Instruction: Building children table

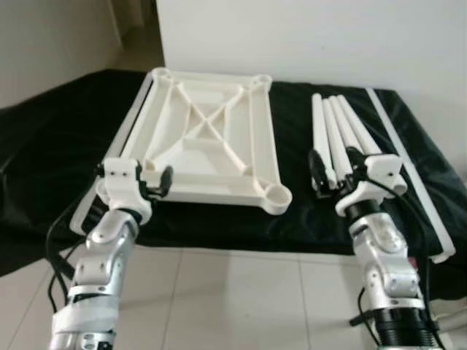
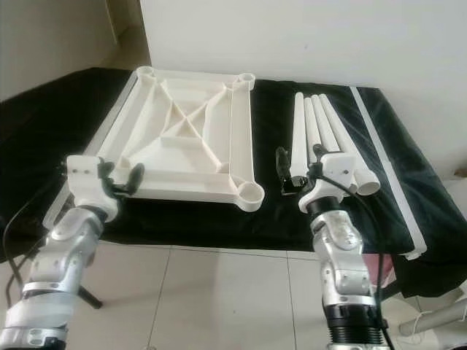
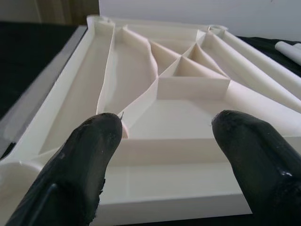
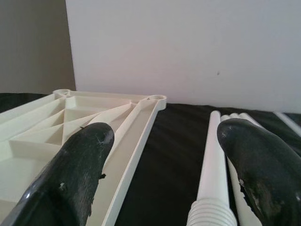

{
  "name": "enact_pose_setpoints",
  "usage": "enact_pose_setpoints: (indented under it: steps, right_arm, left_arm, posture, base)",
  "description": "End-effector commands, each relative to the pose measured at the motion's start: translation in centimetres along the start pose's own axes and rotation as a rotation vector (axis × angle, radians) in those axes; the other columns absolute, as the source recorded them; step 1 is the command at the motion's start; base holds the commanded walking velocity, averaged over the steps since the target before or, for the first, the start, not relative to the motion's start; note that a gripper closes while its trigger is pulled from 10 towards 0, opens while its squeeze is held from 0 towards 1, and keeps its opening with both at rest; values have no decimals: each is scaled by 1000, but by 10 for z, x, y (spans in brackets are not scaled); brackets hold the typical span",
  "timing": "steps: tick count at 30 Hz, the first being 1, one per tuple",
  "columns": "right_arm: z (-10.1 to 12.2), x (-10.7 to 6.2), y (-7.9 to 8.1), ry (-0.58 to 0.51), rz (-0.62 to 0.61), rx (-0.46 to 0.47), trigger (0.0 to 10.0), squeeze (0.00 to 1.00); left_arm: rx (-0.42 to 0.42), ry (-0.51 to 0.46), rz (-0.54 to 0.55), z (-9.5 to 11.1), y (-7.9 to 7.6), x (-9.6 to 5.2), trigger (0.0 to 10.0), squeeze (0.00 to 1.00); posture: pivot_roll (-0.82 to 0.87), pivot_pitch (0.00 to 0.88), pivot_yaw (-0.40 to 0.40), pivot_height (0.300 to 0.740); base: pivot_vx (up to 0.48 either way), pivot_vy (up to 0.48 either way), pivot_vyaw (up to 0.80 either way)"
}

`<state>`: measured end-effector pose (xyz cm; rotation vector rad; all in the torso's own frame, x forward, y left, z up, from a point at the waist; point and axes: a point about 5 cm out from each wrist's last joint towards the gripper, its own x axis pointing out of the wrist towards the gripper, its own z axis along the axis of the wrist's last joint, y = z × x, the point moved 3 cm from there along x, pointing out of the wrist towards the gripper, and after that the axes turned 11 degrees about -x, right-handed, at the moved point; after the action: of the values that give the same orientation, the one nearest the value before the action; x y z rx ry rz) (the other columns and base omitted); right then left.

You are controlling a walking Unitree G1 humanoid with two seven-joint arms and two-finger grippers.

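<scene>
So the white plastic tabletop (image 1: 208, 142) is lying upside down on a black cloth (image 1: 51, 138) that covers a low surface, ribs facing up, with a big X brace in the middle and round leg sockets at the corners; the socket at the corner nearest the robot, around 5 o'clock on the panel, is easy to see (image 1: 276, 195). Over at 3 o'clock from the tabletop, well apart from it with bare cloth between, there's a bundle of four white table legs (image 1: 337, 135) lying side by side, pointing away from the robot. The left gripper (image 1: 149, 182) sits at the near left edge of the tabletop, roughly 7 o'clock on the panel, and its jaws are spread wide with nothing between them; whether a finger actually touches the rim is hard to tell. The left wrist view looks straight across the ribbed underside between the two black fingers (image 3: 89, 160). The right gripper (image 1: 332, 171) is at the near ends of the legs, jaws also apart and not clamped on anything, and the right wrist view shows a leg's ribbed end (image 4: 211, 214) sitting in the gap between its fingers (image 4: 80, 165). A long white strip (image 1: 408, 168) lies along the cloth's right edge, and pale floor tiles (image 1: 241, 299) show below.
</scene>
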<state>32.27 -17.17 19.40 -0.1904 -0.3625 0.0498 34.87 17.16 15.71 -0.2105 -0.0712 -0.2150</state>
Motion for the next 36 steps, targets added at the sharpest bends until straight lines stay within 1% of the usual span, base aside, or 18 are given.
enact_pose_setpoints:
  steps: [1, 2, 3, 4, 5, 8, 9, 10, 11, 13, 15, 17, 18, 19, 22, 26, 30, 36]
  right_arm:
    - [-4, -4, -8, 15, -76, -41, 10000, 0]
    - [-4, -4, -8, 15, -76, -41, 10000, 0]
    - [-7, -8, -11, 27, -129, -38, 10000, 0]
    - [-9, -12, -7, 43, -136, -24, 10000, 0]
    - [-11, -15, -2, 53, -121, -12, 10000, 0]
    - [-13, -17, 2, 62, -106, -12, 10000, 0]
    - [-15, -20, 11, 67, -53, 6, 10000, 0]
    - [-15, -21, 14, 66, -36, 16, 10000, 0]
    - [-15, -21, 14, 66, -36, 16, 10000, 0]
    - [-15, -22, 16, 62, -31, 3, 10000, 0]
    - [-16, -22, 15, 61, -39, -17, 10000, 0]
    - [-14, -22, 9, 55, -74, -42, 10000, 0]
    - [-14, -22, 9, 55, -74, -42, 10000, 0]
    - [-14, -22, 4, 56, -94, -65, 10000, 0]
    - [-18, -24, -5, 77, -133, -95, 10000, 0]
    - [-16, -24, -11, 66, -150, -104, 10000, 0]
    - [-15, -23, -11, 59, -151, -95, 10000, 0]
    - [-11, -20, -4, 29, -108, -90, 10000, 0]
  left_arm:
    - [30, -22, 43, -2, -1, 0, 10000, 0]
    - [30, -22, 43, -2, -1, 0, 10000, 0]
    - [33, -37, 42, -2, -6, -1, 10000, 0]
    - [5, -45, 26, -4, -12, -3, 10000, 0]
    - [-12, -42, 7, -6, -15, -6, 10000, 0]
    - [-20, -23, -4, -9, -17, -6, 10000, 0]
    - [-36, -15, -5, -13, -19, 0, 10000, 0]
    - [-52, -15, 0, -13, -20, 3, 10000, 0]
    - [-52, -15, 0, -13, -20, 3, 10000, 0]
    - [-40, -28, -4, -11, -25, 11, 10000, 0]
    - [-35, -34, -16, -10, -29, 13, 10000, 0]
    - [-20, -53, -28, -5, -33, 16, 10000, 0]
    - [-20, -53, -28, -5, -33, 16, 10000, 0]
    - [-33, -49, -33, -7, -33, 16, 10000, 0]
    - [-23, -30, -50, -9, -34, 13, 10000, 0]
    - [-6, -29, -53, -8, -30, 15, 10000, 0]
    - [-12, -28, -54, -8, -29, 16, 10000, 0]
    - [-1, -32, -38, -9, -27, 17, 10000, 0]
  posture:
    - [71, 9, -45, 740]
    - [71, 9, -45, 740]
    - [64, 16, -43, 740]
    - [54, 23, -41, 740]
    - [45, 30, -36, 740]
    - [45, 30, -36, 740]
    - [39, 35, -28, 740]
    - [39, 35, -28, 740]
    - [39, 35, -28, 740]
    - [25, 32, -14, 740]
    - [16, 19, 1, 740]
    - [13, 16, 7, 740]
    - [13, 16, 7, 740]
    - [8, 9, 17, 740]
    - [6, 0, 29, 740]
    - [4, 0, 31, 740]
    - [4, 0, 31, 740]
    - [7, 0, 22, 740]
  base:
    - [0, 0, 0]
    - [0, 0, 0]
    - [0, 0, 0]
    - [0, 0, 0]
    - [0, 0, 0]
    - [0, 0, 0]
    - [0, 0, 0]
    - [0, 0, 0]
    - [0, 0, 0]
    - [0, 0, 0]
    - [0, 0, 0]
    - [0, 0, 0]
    - [0, 0, 0]
    - [0, 0, 0]
    - [0, 0, 0]
    - [0, 0, 0]
    - [0, 0, 0]
    - [0, 0, 0]
